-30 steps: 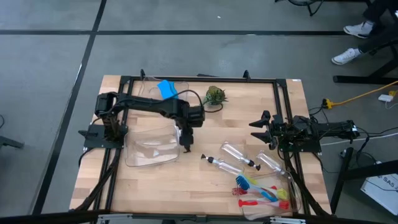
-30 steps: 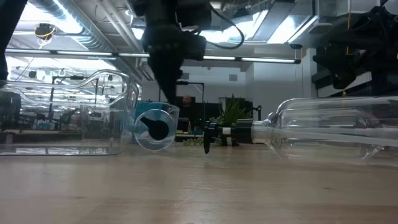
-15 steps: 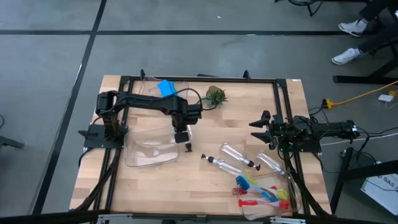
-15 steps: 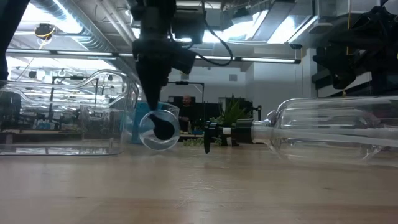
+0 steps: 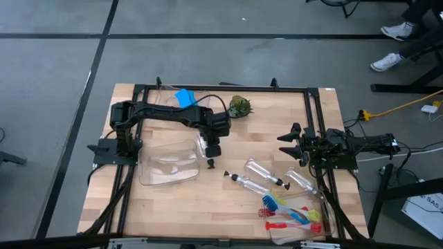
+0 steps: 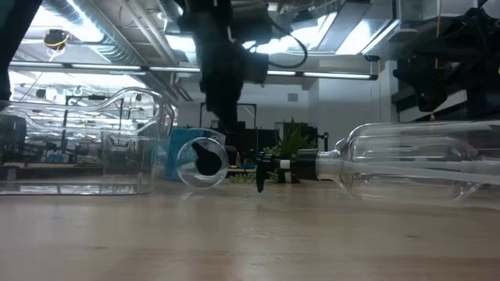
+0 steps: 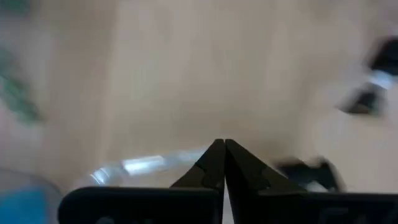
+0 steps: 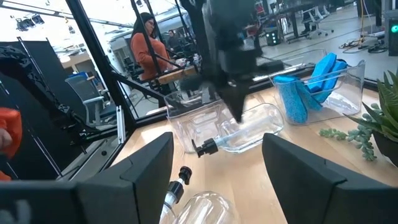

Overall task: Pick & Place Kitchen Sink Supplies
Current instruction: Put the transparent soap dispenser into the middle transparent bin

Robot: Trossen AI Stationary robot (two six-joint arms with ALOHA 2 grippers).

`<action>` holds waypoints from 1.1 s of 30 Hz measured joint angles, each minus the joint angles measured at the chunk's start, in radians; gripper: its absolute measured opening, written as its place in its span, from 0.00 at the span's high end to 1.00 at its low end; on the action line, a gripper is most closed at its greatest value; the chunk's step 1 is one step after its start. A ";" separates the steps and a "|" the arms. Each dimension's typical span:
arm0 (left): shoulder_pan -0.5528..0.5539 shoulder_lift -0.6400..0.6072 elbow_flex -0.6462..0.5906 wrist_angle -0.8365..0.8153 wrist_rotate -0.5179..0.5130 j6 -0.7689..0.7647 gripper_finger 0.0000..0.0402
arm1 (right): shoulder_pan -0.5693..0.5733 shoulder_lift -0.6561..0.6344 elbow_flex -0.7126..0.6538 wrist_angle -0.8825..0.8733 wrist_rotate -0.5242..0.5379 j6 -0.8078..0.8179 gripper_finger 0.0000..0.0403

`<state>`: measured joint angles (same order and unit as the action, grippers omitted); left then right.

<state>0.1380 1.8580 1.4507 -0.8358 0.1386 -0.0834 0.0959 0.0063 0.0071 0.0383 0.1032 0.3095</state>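
Note:
My left gripper (image 5: 210, 148) is shut and points down at a small clear bottle (image 5: 208, 156) that lies on its side beside a clear bin (image 5: 166, 164); its black pump top (image 5: 212, 164) faces the near edge. The right wrist view shows the shut fingers (image 8: 235, 109) over the bottle's body (image 8: 252, 127). The blue sponge (image 5: 185, 99) lies in the far bin. Other clear bottles (image 5: 266, 173) lie right of centre. Red, blue and yellow-green brushes (image 5: 294, 214) lie near the near-right corner. My right gripper (image 5: 294, 144) waits open at the right edge. My left gripper's shut fingertips (image 7: 219, 158) come from above, pointing down, at the lying bottle's clear body (image 8: 245, 124). I cannot tell whether they touch it. The bottle rests on the table along its side.
A small green plant (image 5: 239, 106) stands at the far middle. The low view shows the clear bin (image 6: 78, 148) on the left and a large bottle (image 6: 422, 164) close on the right. People stand beyond the table (image 8: 146, 50). Bare wood lies at the near left.
My left gripper has just shut and moved toward the far edge and a little to the right, along the bottle away from its pump top. The bottle has shifted slightly to the right on the table.

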 joint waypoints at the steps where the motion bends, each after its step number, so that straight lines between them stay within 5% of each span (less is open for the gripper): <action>1: -0.004 -0.001 0.028 -0.045 0.028 -0.005 0.99 | 0.000 0.000 0.000 0.000 0.000 0.000 0.39; 8: -0.009 -0.005 0.119 -0.351 -0.062 0.012 0.99 | 0.000 0.000 0.000 0.000 0.000 0.000 0.39; 21: 0.012 0.081 0.065 -0.350 -0.015 0.056 0.99 | 0.000 0.000 0.000 0.000 0.000 0.000 0.39; 33: 0.018 0.132 0.062 0.267 0.013 0.086 0.99 | 0.000 0.000 0.000 0.000 0.000 0.000 0.39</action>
<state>0.1559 1.9897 1.5131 -0.5686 0.1513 0.0022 0.0956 0.0063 0.0070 0.0380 0.1032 0.3096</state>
